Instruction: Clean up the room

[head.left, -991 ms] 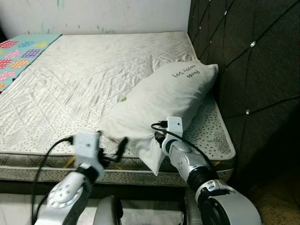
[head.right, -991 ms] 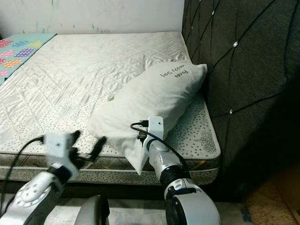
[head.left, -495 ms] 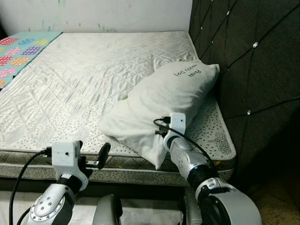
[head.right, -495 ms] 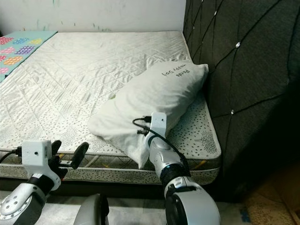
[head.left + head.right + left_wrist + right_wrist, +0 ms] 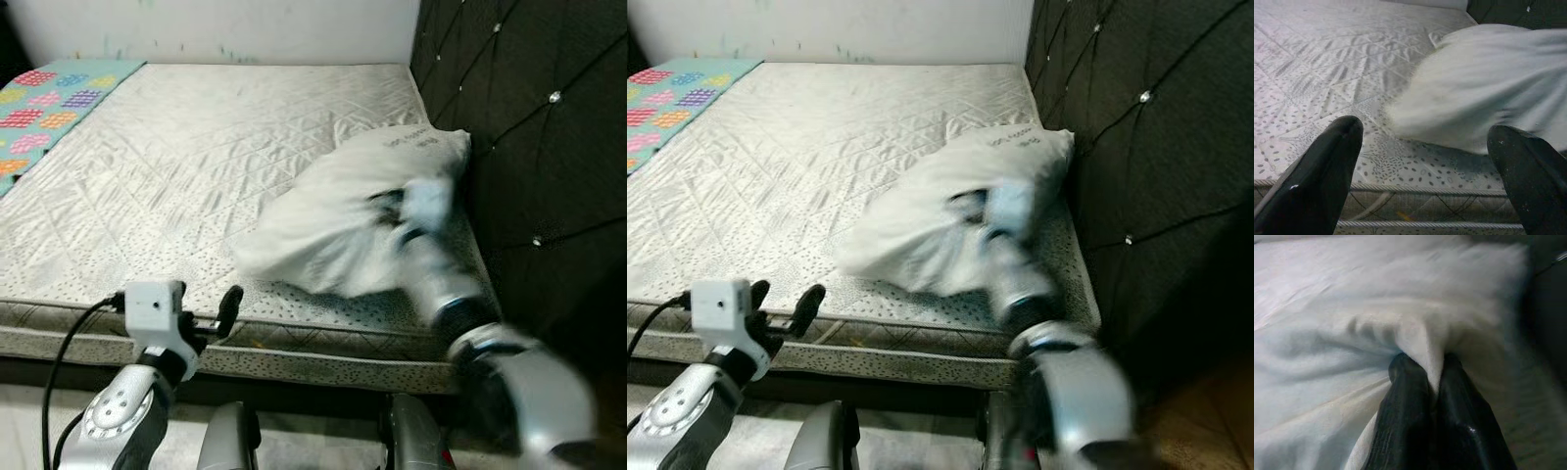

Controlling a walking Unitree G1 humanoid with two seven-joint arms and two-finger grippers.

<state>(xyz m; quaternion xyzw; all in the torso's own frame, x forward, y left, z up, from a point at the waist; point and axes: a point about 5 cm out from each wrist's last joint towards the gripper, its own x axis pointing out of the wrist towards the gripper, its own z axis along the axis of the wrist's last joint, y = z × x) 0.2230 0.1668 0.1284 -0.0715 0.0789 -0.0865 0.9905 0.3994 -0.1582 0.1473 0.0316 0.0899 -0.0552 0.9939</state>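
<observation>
A white pillow [image 5: 333, 220] with small writing lies on the bare quilted mattress [image 5: 176, 166], at its right side against the headboard. My right gripper [image 5: 1429, 362] is shut on a bunched fold of the pillow's cover, and the right arm [image 5: 436, 274] reaches over the mattress edge, blurred by motion. My left gripper [image 5: 784, 299] is open and holds nothing, low in front of the mattress's front edge. In the left wrist view its fingers [image 5: 1322, 171] frame the near end of the pillow [image 5: 1488, 103], which lies a short way beyond them.
A dark tufted headboard [image 5: 529, 117] runs along the bed's right side. A colourful patterned cover [image 5: 59, 108] lies at the mattress's far left corner. A white wall [image 5: 245, 24] closes off the back. The mattress's piped front edge [image 5: 313, 357] is just before me.
My right arm has swung up and toward the headboard, pulling the pillow's overhanging corner onto the mattress. The left gripper has stayed near the mattress's front edge. The camera shifted slightly.
</observation>
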